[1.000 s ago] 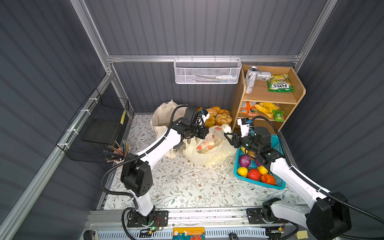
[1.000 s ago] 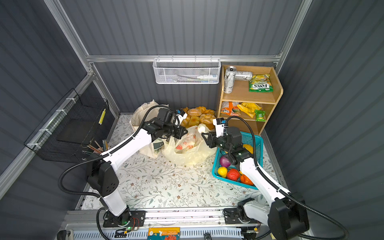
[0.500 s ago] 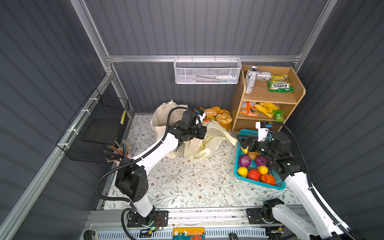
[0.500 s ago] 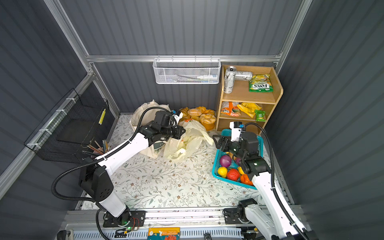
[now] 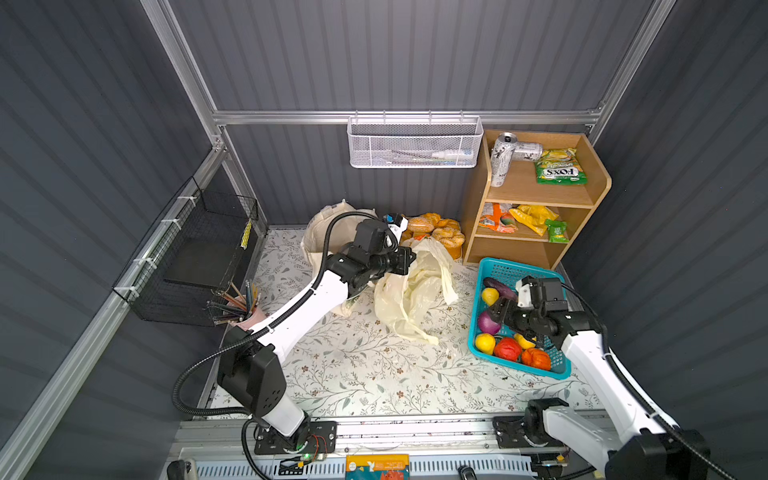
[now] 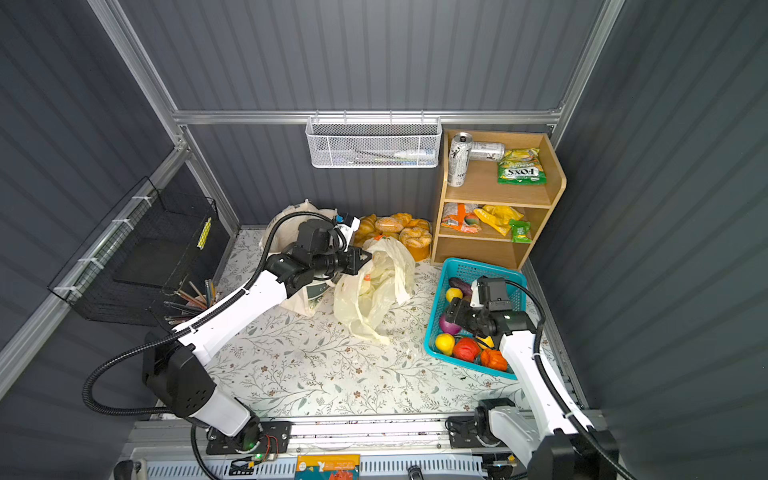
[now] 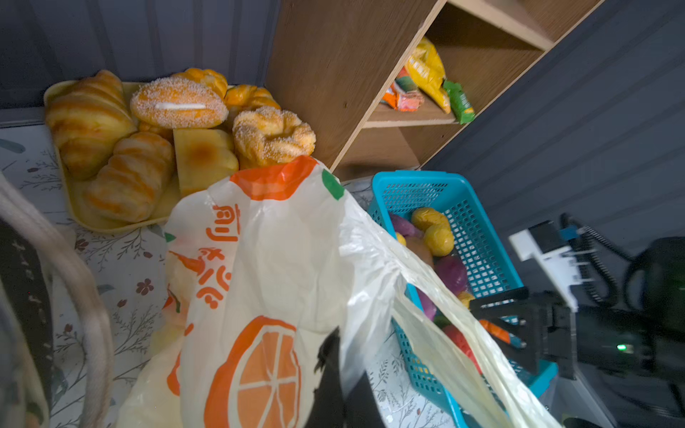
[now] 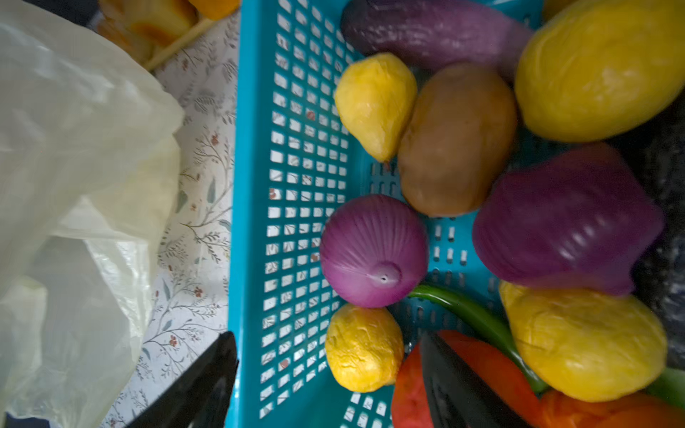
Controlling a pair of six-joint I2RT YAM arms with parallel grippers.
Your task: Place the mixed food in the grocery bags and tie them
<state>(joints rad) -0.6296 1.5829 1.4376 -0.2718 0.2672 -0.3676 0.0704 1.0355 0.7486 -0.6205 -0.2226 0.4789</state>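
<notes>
While the left gripper (image 5: 409,260) stays clamped on a fold of the thin cream-yellow plastic bag (image 5: 409,299) and holds that edge up above the table, the right gripper (image 5: 494,309) hangs low over the turquoise basket (image 5: 505,262) with its jaws spread wide and nothing between them. In the right wrist view one jaw stands outside the basket wall and the other inside, over the red and yellow toy produce. The purple onion (image 8: 372,252) and the dark eggplant (image 8: 426,29) lie in the basket, untouched. The bag sags from the single grip onto the flowered cloth, between the basket and the beige canvas tote (image 5: 324,226), which slumps behind the left arm. I cannot tell what is inside either bag. I judge that the task is at an early stage: nearly all the produce is in the basket, the candy packets (image 5: 559,172) are on the wooden shelf (image 5: 598,183), and no handles are tied. The likely next step is a pick from the basket. Compared with one second ago, the right gripper has left the bag's mouth, where it held the rim opposite the left one, and has drawn back over the basket and opened — so the bag, then stretched open between the two arms, has now collapsed.
</notes>
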